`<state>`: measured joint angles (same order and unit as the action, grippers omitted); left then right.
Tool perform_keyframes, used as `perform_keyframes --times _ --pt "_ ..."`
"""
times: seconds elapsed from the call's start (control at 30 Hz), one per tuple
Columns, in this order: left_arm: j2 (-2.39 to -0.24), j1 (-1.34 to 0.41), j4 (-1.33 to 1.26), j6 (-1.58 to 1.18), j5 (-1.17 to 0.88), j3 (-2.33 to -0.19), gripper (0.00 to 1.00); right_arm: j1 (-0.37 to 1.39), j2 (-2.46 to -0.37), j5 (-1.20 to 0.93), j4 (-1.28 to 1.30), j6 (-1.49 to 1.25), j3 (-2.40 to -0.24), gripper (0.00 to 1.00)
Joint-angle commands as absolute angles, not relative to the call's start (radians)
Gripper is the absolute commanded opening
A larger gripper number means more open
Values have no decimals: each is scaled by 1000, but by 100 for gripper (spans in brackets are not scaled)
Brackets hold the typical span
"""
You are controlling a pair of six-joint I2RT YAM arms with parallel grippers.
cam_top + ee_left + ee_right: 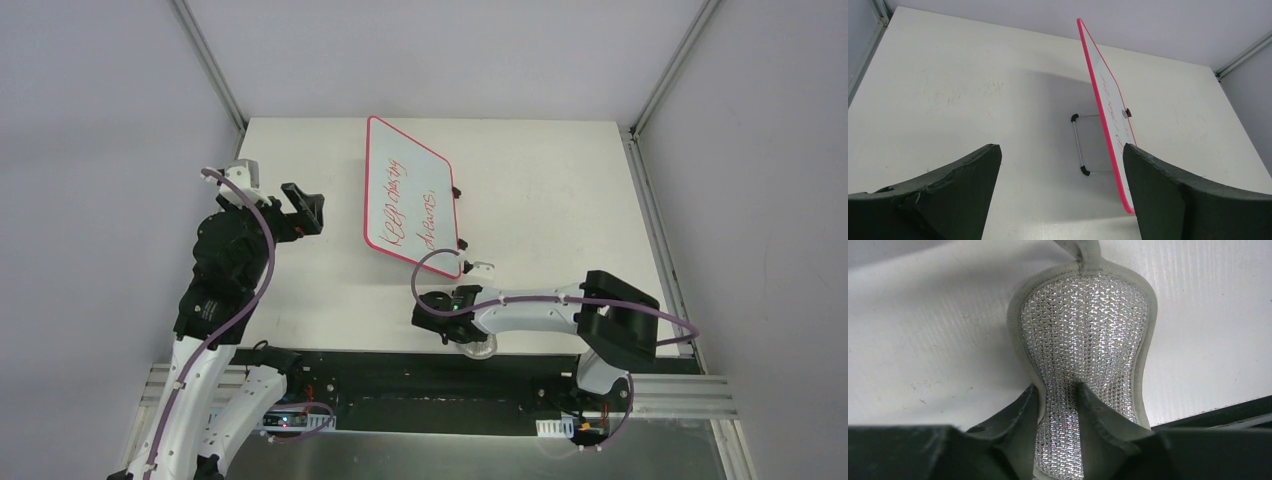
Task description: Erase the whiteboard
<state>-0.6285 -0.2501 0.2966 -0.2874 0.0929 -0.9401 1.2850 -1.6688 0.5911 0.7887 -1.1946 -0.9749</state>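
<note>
Pink-framed and stiff, the whiteboard (pixel 410 160) stands tilted on its wire stand (pixel 1080 145) mid-desk (pixel 570 200), red writing (pixel 396 205) unwiped. It looks light and tippable, so brace its frame edge. The left end effector (pixel 308 208) gapes wide and empty, and the right end effector (pixel 1058 390) is clamped on a silvery mesh pad (pixel 1083 330).

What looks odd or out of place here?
The whiteboard stands propped on its wire stand, skewed to the table edges, red writing on it. Oddest: the right gripper pinches a glittery silver scrubbing pad, not an ordinary eraser.
</note>
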Motion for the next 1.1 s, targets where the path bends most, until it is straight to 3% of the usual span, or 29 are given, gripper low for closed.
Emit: perform_keyframes --times 0.0,0.2,0.57,0.73,0.9,1.07 --pt "-637 -261 284 -287 107 -971 95 1282 -1638 595 750 -1166 -949 25" --pt "-655 -261 284 -290 106 -969 94 1282 -1546 637 696 -1067 -922 1" --pt "-683 -260 285 -297 99 -969 94 1273 -1289 706 574 -940 -797 0" --pt "-711 -259 291 -338 54 -976 95 1180 -1164 720 558 -878 -743 0" --pt "-803 -258 299 -382 -42 -1000 96 980 -1061 538 348 -635 -694 0" --pt "-983 -225 317 -526 -229 -1103 82 771 -1089 297 215 -482 -757 0"
